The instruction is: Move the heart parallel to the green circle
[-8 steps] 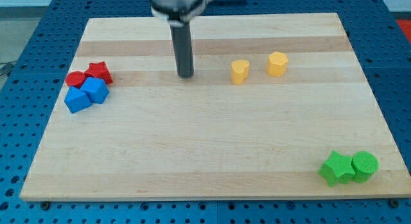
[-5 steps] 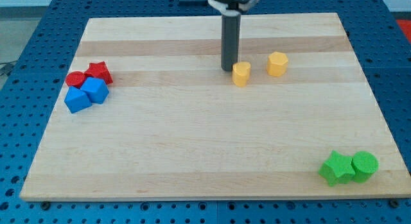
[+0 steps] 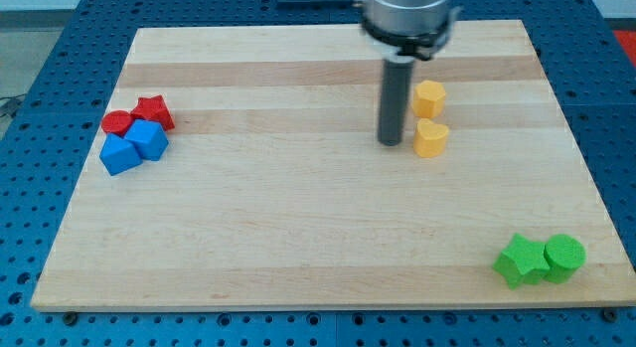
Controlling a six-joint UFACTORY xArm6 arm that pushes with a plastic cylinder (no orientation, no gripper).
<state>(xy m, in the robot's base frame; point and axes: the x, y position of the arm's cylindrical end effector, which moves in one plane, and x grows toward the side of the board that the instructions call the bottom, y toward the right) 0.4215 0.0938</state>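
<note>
The yellow heart (image 3: 430, 138) lies right of the board's middle, just below the yellow hexagon (image 3: 429, 96), nearly touching it. My tip (image 3: 391, 141) stands just to the left of the heart, close to it or touching it. The green circle (image 3: 564, 256) sits at the bottom right corner, touching the green star (image 3: 522, 260) on its left.
A cluster at the board's left holds a red circle (image 3: 116, 122), a red star (image 3: 153, 112) and two blue blocks (image 3: 134, 147). The wooden board (image 3: 298, 238) rests on a blue perforated table.
My tip has moved right and down across the board. The yellow heart has been pushed right and down, from left of the hexagon to just below it.
</note>
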